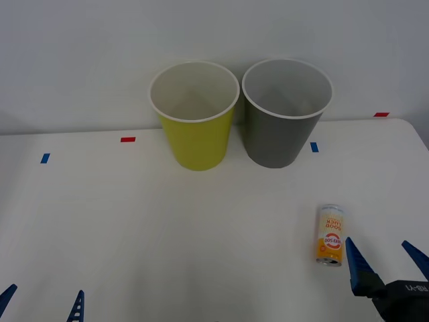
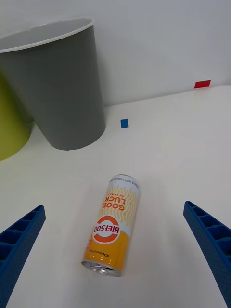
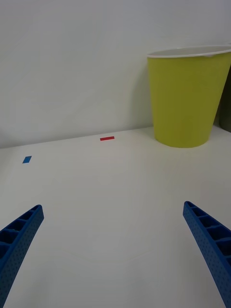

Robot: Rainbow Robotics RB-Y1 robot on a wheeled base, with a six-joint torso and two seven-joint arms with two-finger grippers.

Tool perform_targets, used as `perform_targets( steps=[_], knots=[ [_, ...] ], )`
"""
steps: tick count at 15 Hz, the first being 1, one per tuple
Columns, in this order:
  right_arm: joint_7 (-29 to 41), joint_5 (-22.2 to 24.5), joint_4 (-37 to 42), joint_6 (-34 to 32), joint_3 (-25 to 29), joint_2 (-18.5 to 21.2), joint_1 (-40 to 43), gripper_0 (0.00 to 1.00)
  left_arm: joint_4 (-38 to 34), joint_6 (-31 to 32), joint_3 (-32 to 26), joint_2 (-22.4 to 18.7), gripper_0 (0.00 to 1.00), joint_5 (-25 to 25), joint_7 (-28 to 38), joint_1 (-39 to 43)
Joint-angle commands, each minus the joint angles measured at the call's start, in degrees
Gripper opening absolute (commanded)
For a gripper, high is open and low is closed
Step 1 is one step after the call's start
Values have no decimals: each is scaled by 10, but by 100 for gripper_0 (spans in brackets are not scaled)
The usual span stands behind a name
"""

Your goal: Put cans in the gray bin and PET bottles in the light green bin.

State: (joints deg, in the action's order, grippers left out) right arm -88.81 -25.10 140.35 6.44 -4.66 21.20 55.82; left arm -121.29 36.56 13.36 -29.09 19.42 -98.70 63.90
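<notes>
Right gripper [image 1: 387, 258] moves with its blue fingers spread wide and nothing between them, just beside the can [image 1: 330, 235] on the side away from the gray bin [image 1: 287, 113]; in its wrist view the can [image 2: 111, 225] lies between the two open fingers but ahead of their tips. The main risk, as I judge it, is rolling: the can lies on its side on the smooth white table [image 1: 167, 235], so a finger that touches it before the other could nudge it sideways out of reach, and a grip taken too near one silver end could let it tilt or slip during the lift toward the gray bin. A release short of that bin's white rim could bounce the can off, or it could land in the light green bin [image 1: 194, 115] touching it alongside. The can is slim, white toward the gray bin and orange toward the gripper, with a red-and-white round logo and its opening end nearest the gripper. Left gripper [image 1: 41, 300] rests open, well apart from the can, beyond the light green bin's side.
</notes>
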Motion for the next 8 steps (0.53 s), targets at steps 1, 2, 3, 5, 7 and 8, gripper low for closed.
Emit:
perform_targets(
  steps=[1,2,3,5,7,8],
  knots=[
    [32,2,34,104,37,-19,-37,100,0,0,0,0,100,0,0,0],
    [65,8,41,136,46,-18,-52,100,0,0,0,0,100,0,0,0],
    [87,14,45,159,49,-16,-63,100,0,0,0,0,100,0,0,0],
    [126,31,66,239,64,-12,-92,100,0,0,0,0,100,0,0,0],
    [178,90,90,335,65,-11,-122,100,0,0,0,0,100,0,0,0],
    [205,133,97,387,56,-11,-140,100,0,0,0,0,100,0,0,0]
  ],
)
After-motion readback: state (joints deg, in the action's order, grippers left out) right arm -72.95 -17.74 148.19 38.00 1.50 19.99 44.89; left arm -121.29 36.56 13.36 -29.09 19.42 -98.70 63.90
